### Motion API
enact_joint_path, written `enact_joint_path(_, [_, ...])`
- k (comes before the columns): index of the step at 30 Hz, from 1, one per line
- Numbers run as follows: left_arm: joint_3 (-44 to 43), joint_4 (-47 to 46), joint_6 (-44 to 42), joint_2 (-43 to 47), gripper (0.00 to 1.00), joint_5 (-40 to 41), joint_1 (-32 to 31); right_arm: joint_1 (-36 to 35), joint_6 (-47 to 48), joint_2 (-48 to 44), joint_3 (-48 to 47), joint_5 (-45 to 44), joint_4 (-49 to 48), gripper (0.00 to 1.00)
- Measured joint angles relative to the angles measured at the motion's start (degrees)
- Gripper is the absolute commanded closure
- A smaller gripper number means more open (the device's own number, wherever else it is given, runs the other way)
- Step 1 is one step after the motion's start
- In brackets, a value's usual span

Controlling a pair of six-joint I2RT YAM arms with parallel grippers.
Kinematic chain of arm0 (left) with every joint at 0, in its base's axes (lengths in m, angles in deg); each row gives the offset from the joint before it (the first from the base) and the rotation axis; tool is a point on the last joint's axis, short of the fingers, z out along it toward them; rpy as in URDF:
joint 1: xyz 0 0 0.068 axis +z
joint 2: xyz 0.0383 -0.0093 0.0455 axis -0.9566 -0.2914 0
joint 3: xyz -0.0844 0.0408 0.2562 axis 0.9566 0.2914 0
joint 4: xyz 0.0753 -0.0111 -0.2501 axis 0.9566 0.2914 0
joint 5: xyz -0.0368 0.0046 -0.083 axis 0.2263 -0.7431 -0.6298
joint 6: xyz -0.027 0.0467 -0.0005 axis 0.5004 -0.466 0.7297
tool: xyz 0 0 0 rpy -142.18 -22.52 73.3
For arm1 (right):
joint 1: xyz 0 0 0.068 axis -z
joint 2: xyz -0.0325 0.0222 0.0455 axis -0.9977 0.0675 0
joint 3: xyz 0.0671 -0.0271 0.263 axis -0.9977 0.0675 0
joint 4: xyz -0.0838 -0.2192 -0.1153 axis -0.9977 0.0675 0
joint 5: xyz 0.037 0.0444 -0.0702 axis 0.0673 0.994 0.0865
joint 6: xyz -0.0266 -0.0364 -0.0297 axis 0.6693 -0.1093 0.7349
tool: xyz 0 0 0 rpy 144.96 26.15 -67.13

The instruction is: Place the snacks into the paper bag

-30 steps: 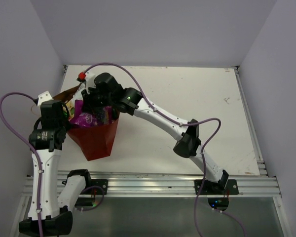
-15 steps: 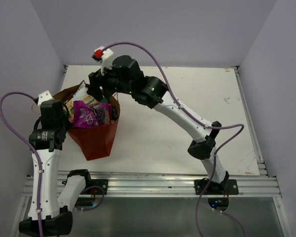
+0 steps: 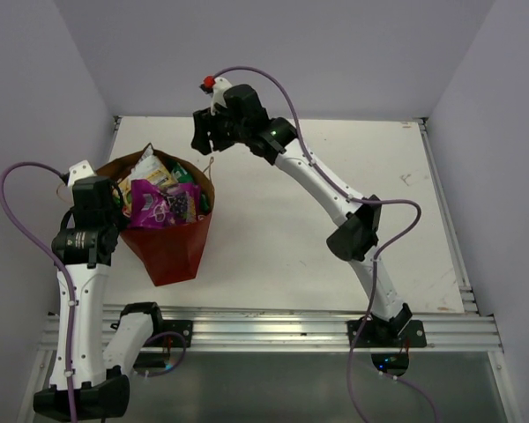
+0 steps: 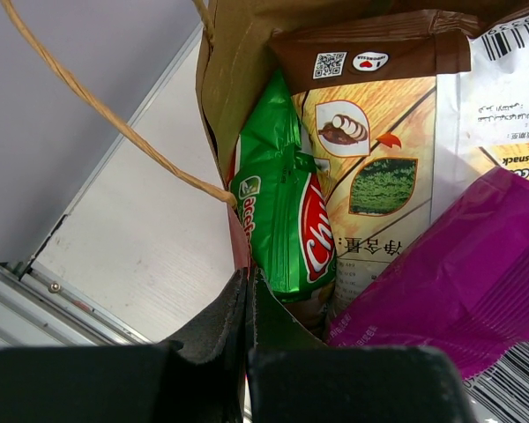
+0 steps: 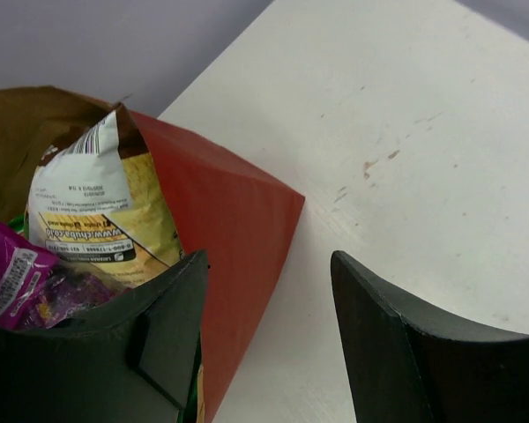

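Right gripper (image 3: 200, 138) is hovering above the desk (image 3: 353, 194) just beyond the far rim of the paper bag (image 3: 172, 251), its jaws standing apart with nothing between them (the right wrist view shows only bare desk and the bag's red wall in the gap). Left gripper (image 4: 248, 284) is pinching the bag's rim, fingers pressed together on the paper just below where a tan cord handle (image 4: 115, 132) is attached. The reddish-brown bag is standing open by the left edge of the desk, its mouth facing up and its brown lining showing. Inside, the cream-and-brown chip bag (image 4: 379, 159) is leaning against the far wall, the small bright green bag (image 4: 282, 220) with its red logo is wedged beside it against the left wall, and the purple packet (image 4: 458, 264) is lying on top, overlapping both. A dark green bag (image 3: 186, 174) is peeping out near the right side of the opening, mostly hidden.
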Motion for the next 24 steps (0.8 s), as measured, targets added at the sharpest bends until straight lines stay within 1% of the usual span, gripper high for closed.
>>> enact_joint_path(8, [-0.1, -0.1, 0.0, -0.4, 1.0, 0.0, 0.0, -0.8, -3.3, 1.1, 4.0, 8.4, -1.0, 0.38])
enact_joint_path(14, [-0.1, -0.1, 0.0, -0.4, 1.0, 0.0, 0.0, -1.0, -3.7, 1.1, 8.5, 12.1, -1.2, 0.39])
enact_joint_path(15, [-0.1, -0.1, 0.0, -0.4, 1.0, 0.0, 0.0, -1.0, -3.7, 1.1, 9.1, 12.5, -1.2, 0.41])
enact_joint_path(16, [-0.1, -0.1, 0.0, -0.4, 1.0, 0.0, 0.0, -1.1, -3.6, 1.1, 9.9, 12.8, -1.1, 0.56])
enact_joint_path(18, [-0.1, -0.2, 0.0, -0.4, 1.0, 0.0, 0.0, -1.2, -3.0, 1.1, 10.9, 13.0, -0.5, 0.77])
enact_joint_path(19, [-0.1, -0.3, 0.0, -0.5, 1.0, 0.0, 0.0, -1.2, -2.9, 1.1, 11.2, 13.2, -0.2, 0.92])
enact_joint_path(20, [-0.1, -0.5, 0.0, -0.5, 1.0, -0.3, 0.0, -1.2, -2.9, 1.1, 11.3, 13.5, 0.0, 1.0])
enact_joint_path(24, [0.3, -2.1, -1.0, -0.6, 1.0, -2.6, 0.0, -1.6, -2.3, 1.1, 11.1, 12.9, 0.3, 1.0])
